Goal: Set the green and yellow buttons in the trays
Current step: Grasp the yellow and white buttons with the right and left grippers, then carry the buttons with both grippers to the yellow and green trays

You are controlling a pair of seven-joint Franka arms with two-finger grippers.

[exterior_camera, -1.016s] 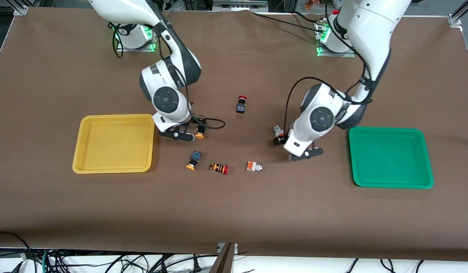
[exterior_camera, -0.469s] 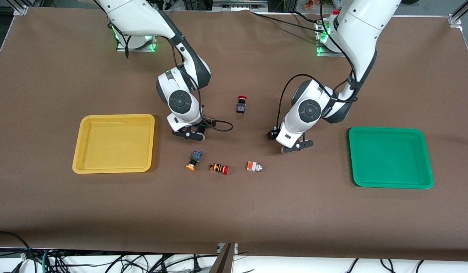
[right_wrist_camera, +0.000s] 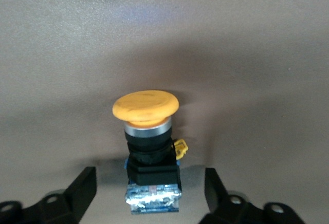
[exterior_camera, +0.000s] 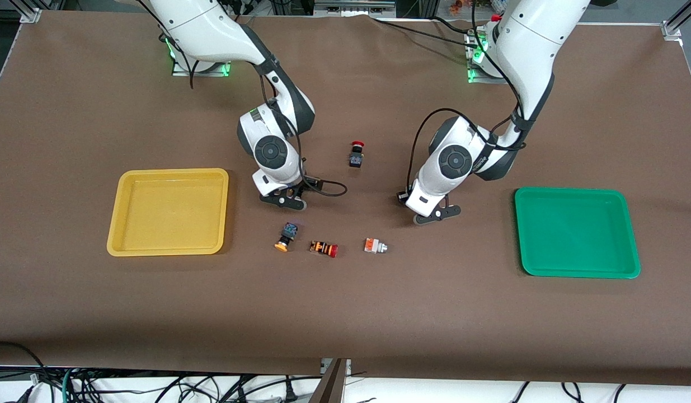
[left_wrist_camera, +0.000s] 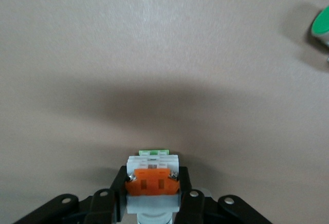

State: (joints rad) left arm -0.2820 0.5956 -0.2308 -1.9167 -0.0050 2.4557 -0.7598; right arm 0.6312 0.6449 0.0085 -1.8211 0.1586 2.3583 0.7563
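The left tool (left_wrist_camera: 153, 203) is clamped on a white-bodied button (left_wrist_camera: 152, 182), low over the desk (exterior_camera: 490, 313). The right tool (right_wrist_camera: 150, 193) stands apart around a yellow-capped button (right_wrist_camera: 148, 131) resting on the desk, with the yellow tray (exterior_camera: 114, 224) at its nine o'clock. It should close squarely on the black body before lifting.

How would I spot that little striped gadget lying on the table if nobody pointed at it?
Start at the shallow yellow plastic tray at the right arm's end of the brown table, then move toward the green tray. Three small switches lie in a row between them; take the middle one, the orange-and-black striped button. Only it has stripes and a red cap.
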